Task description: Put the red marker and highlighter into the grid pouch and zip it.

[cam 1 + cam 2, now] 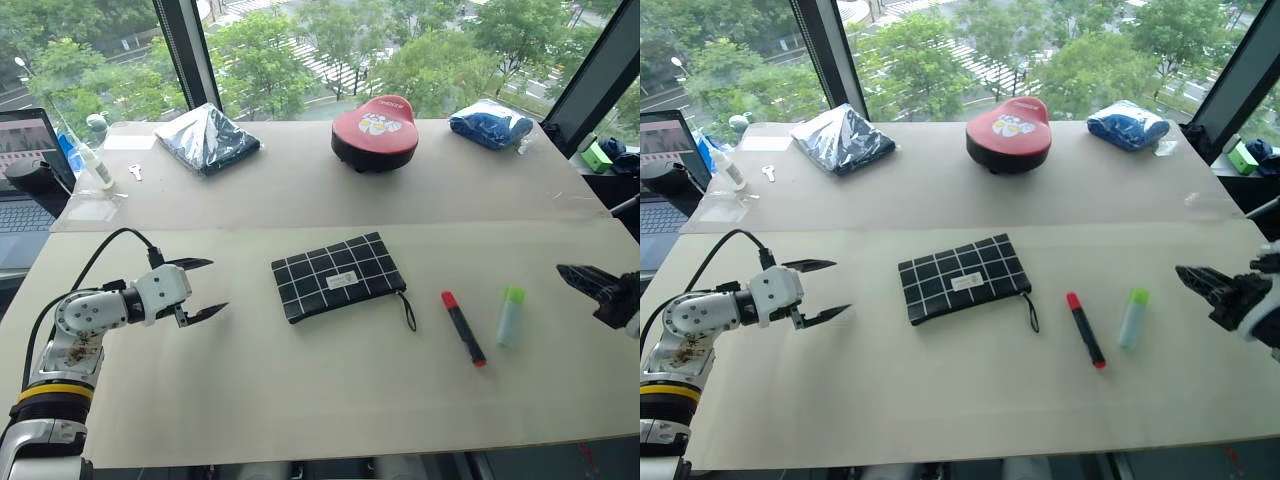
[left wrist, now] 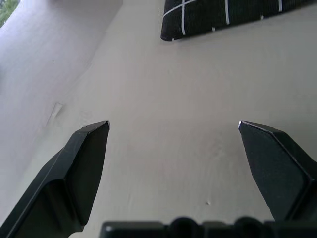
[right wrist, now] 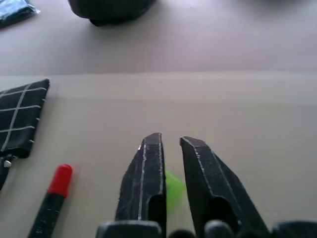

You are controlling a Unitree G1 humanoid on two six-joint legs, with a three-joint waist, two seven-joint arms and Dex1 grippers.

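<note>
- Here, the grid pouch (image 1: 338, 276) lies flat near the middle of the table (image 1: 300, 400), its black pull strap (image 1: 408, 310) trailing toward the right side; nothing is touching it.
- The red marker (image 1: 463, 327) lies on the table just to the right of the pouch strap, with the red cap pointing away from the robot; the highlighter (image 1: 511, 316) lies near it on the right, green cap also at the far end; the two are apart from each other.
- The left gripper (image 1: 204, 289) hovers over the table to the left of the pouch, fingers spread wide and holding nothing.
- The right gripper (image 1: 572, 276) is at the right edge, beyond the highlighter; its fingers are almost together and empty.
- At the far side of the table rest a red cushion (image 1: 375, 132), a dark wrapped bundle (image 1: 207, 138) and a blue bundle (image 1: 490, 123).
</note>
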